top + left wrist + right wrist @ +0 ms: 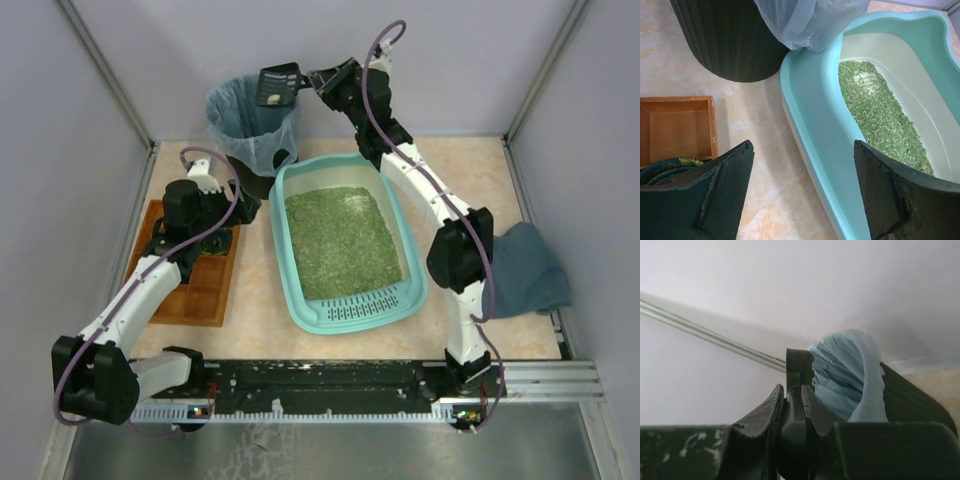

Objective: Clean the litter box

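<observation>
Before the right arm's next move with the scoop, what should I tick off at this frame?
1. right gripper clamped on the scoop handle: ok.
2. Scoop head over the bin mouth, per the top view: ok.
3. bag folded over the bin's rim, mouth open: ok.
4. left gripper open and empty: ok.
5. litter box sitting level: ok.
6. What the scoop carries: a small pale clump.

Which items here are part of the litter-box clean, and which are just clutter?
In the job: litter box, scoop in the right gripper, lined bin.
Lying about: wooden tray, blue-grey cloth.
</observation>
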